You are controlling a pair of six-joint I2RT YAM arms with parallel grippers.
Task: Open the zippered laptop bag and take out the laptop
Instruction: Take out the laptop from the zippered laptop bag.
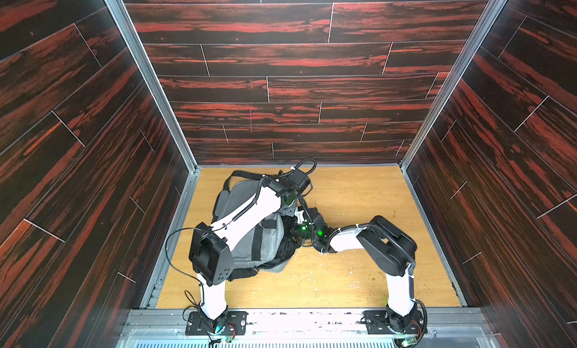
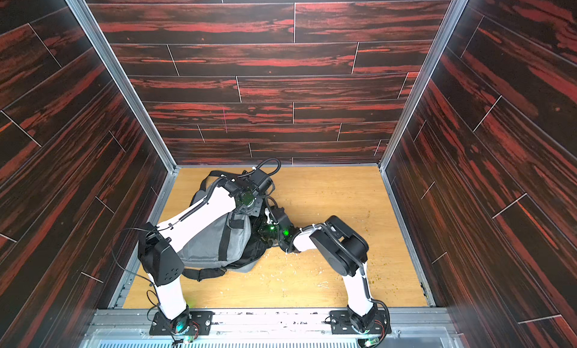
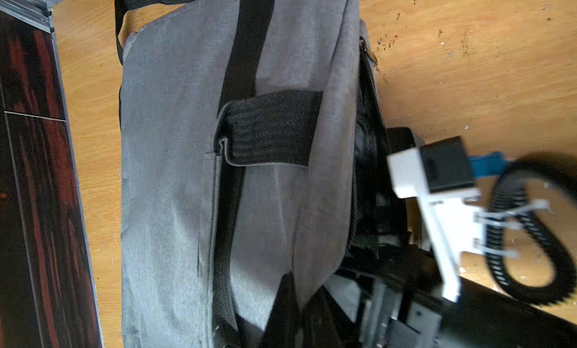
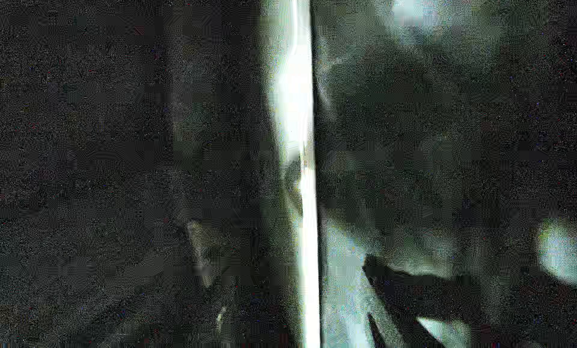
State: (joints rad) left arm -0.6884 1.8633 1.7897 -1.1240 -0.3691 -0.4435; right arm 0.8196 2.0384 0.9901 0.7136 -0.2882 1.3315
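Left gripper (image 1: 289, 212) is clamped tight, and from the left wrist view it looks pinched on the upper lip of the zippered laptop bag (image 1: 242, 249), right by the zipper (image 3: 371, 90). My read is that it's there to hold the mouth propped up so the other arm has room to get in.

That bag lies along the left edge of the tabletop (image 1: 359, 268), running from near the far left corner toward the near edge. Its unzipped side faces the middle of the tabletop. The handle (image 3: 271, 130) is flopped flat on the grey top panel, and the shoulder strap (image 2: 203, 273) trails out at the near end.

The right arm (image 1: 312, 229) comes in low from the right and pokes straight into the dark opening. The right gripper is buried in there, partly spread, and I can't tell whether it's got hold of anything. Its wrist camera is mostly murk with one bright vertical sliver, and I can't say what that sliver is.

No clear sight of the laptop anywhere, so I'd guess it's inside the bag. The unzipping looks done and the fishing-out is what's in hand. Crumbs (image 1: 312, 265) are scattered across the tabletop next to the bag.
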